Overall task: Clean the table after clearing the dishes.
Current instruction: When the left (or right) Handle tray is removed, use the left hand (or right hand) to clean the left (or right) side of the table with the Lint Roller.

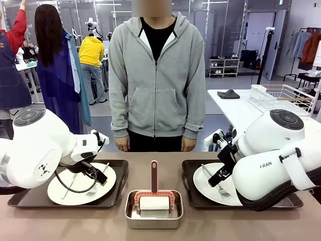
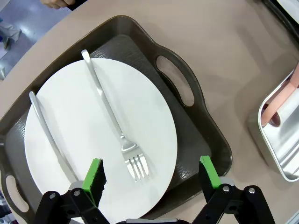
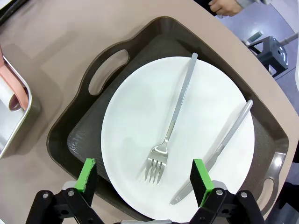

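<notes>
Dishes [image 1: 80, 197]: round, white, glossy, on textured brown trays [image 3: 79, 135]; left tool [image 2: 150, 162], right tool [image 3: 142, 163] both spread apart.

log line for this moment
left gripper open above left plate | right gripper open above right plate | nothing grasped | both plates on trays

The room has a smooth grey floor [image 1: 220, 83] and glass partition walls [image 1: 215, 25] at the back. On the right stands a white table [image 1: 235, 111] with a wire rack [image 1: 283, 96] and a dark cloth [image 1: 228, 94] on it. Farther back are a low shelf [image 1: 223, 67] and hanging clothes [image 1: 307, 47].
</notes>
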Tool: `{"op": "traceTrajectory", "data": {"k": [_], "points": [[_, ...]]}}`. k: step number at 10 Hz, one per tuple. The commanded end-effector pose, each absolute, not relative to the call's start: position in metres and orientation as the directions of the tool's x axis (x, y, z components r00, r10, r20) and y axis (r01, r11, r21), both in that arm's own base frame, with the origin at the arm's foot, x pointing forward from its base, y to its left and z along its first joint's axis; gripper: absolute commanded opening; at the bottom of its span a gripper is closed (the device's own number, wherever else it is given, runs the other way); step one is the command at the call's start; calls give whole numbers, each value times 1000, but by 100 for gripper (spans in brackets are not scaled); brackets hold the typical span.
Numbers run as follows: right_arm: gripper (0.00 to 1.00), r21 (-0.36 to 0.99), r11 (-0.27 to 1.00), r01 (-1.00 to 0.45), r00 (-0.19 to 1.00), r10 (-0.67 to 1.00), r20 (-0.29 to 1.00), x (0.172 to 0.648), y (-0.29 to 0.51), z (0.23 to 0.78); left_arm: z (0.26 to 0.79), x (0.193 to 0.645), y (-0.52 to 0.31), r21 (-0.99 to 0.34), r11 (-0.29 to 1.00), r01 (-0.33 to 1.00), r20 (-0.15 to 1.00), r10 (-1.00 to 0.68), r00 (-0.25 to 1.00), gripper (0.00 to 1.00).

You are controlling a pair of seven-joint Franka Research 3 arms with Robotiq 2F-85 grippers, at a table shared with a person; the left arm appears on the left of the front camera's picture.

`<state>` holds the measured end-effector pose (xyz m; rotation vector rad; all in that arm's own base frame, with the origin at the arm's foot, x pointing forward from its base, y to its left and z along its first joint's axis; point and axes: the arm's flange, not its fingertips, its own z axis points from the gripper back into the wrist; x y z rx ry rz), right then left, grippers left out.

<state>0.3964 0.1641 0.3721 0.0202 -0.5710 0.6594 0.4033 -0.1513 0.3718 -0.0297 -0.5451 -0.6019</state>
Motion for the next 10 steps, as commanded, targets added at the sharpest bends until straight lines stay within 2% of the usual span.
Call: {"op": "traceTrajectory", "data": {"k": [1, 6, 7, 10], "points": [[100, -158, 796, -584, 643, 573, 508, 396, 165, 372, 372, 403, -151, 129, 828, 545, 496, -530, 688, 100], [100, -159, 796, -584, 643, 573, 507, 396, 164, 372, 372, 403, -151, 129, 828, 546, 496, -530, 688, 100], [100, -81, 788, -610, 658, 561, 502, 410, 157, 396, 392, 413, -149, 69, 821, 567, 473, -527, 706, 100], [100, 303, 706, -640, 743, 467, 480, 436, 131, 448, 448, 435, -120, -285, 742, 606, 357, -505, 786, 100]]}}
